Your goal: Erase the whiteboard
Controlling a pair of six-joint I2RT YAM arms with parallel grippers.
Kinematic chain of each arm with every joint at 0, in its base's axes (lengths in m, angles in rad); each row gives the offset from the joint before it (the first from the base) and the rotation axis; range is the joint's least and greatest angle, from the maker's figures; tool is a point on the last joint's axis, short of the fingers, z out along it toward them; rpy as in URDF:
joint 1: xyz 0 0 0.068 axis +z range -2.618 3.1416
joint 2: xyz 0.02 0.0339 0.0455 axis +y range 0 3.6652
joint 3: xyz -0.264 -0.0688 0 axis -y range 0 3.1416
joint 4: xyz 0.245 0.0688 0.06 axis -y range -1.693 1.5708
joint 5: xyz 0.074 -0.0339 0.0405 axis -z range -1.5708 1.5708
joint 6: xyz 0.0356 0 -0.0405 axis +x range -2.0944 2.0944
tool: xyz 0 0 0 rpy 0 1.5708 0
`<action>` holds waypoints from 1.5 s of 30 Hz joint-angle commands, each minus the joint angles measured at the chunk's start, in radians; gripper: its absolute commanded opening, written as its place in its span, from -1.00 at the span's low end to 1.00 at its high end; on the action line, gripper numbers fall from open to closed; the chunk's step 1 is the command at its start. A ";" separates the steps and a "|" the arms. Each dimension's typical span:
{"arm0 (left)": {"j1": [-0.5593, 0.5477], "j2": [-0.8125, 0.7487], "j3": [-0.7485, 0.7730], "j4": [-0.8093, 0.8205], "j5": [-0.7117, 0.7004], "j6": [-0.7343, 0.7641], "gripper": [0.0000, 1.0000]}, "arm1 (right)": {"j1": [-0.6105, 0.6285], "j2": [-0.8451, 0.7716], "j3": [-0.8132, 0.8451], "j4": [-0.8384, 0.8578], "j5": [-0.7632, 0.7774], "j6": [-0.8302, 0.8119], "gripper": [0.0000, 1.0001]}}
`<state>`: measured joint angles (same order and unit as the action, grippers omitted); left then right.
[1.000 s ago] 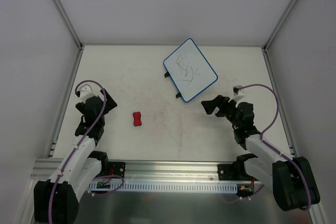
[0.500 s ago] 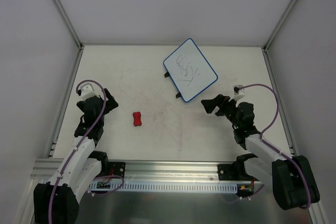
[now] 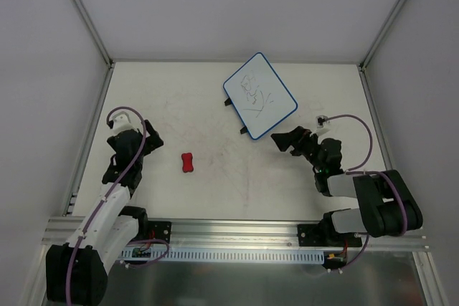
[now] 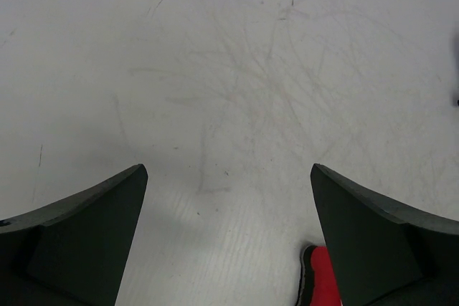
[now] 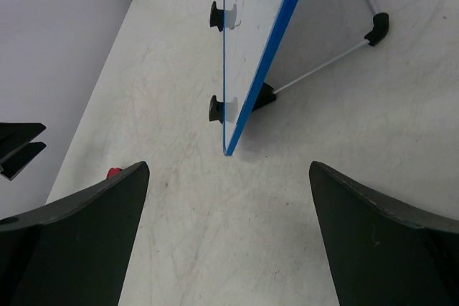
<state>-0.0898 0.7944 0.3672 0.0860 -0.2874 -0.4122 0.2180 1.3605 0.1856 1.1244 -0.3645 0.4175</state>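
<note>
Whiteboard [image 3: 259,96] [image 5: 251,34], a small flat white rectangle with a thin blue rim and dark scribbles on its face, propped on black feet at one o'clock of the scuffed white tabletop [image 3: 215,91], seen nearly edge-on from the right wrist. Right pincer [image 3: 281,141] [image 5: 228,166] spread wide and holding nothing, near the whiteboard at its five o'clock, apart from it. Left pincer [image 3: 147,136] [image 4: 228,170] likewise gaping and bare, at ten o'clock of the small red bow-shaped eraser [image 3: 188,163] [image 4: 326,281], apart from it, a sliver of red at five o'clock in the left wrist view.
</note>
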 commanded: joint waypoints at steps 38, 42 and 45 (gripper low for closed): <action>-0.323 0.242 0.249 -0.195 -0.139 -0.103 0.98 | -0.006 0.451 0.324 0.407 -0.077 0.075 -0.25; -0.324 0.287 0.291 -0.270 -0.075 -0.096 0.98 | -0.006 0.454 0.328 0.407 -0.073 0.080 -0.42; -0.326 0.338 0.343 -0.349 -0.052 -0.085 0.98 | -0.006 0.448 0.319 0.407 -0.067 0.078 -0.42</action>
<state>-0.4118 1.0973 0.6483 -0.1452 -0.3656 -0.4896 0.2073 1.8091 0.4969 1.2865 -0.4488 0.5133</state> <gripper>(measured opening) 0.990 0.295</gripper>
